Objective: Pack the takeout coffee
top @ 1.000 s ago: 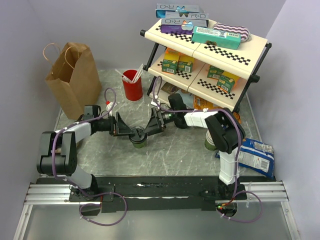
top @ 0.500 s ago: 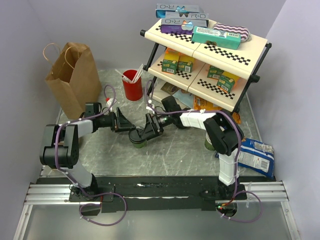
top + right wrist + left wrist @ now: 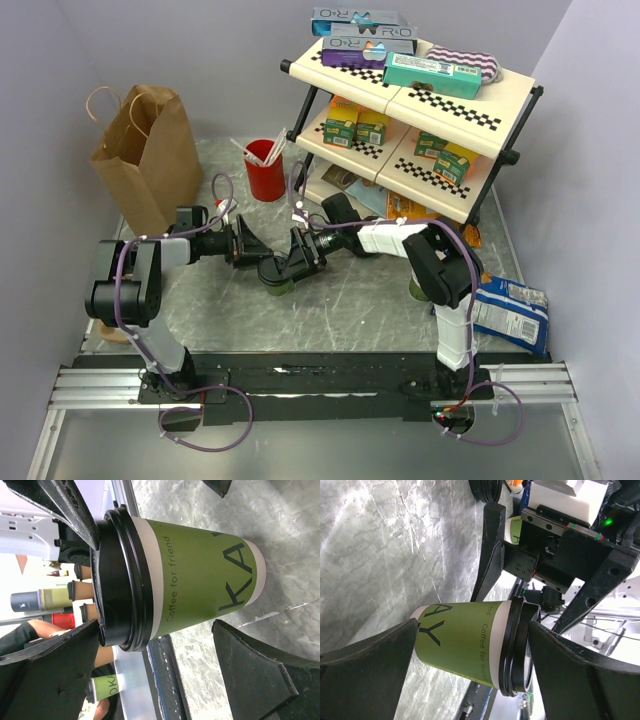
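1. The left arm (image 3: 160, 250) rises from its base, bends at the elbow and stretches low over the grey marbled table (image 3: 370, 300). It ends on the near left side of a red plastic cup (image 3: 263, 180) holding white sticks.
2. The left pincer (image 3: 256, 250) is spread wide and holds nothing.
3. The right arm (image 3: 385, 238) also lies low, reaching leftward to the near side of the red cup.
4. The right pincer (image 3: 293, 262) is spread wide too, rolled on its side, and empty.
5. One takeout coffee (image 3: 277, 276), a green paper cup with a round black plastic lid, stands upright on the table on the near side of the red cup, between the two pincers. Each wrist view shows it in the gap between that pincer's fingers, with no finger clearly pressing it.
6. Counted: two arms, one lidded coffee, one red cup.
7. One brown paper bag (image 3: 150, 160) with handles stands left of the red cup. One three-tier rack (image 3: 505, 130) of boxes stands to the red cup's right.
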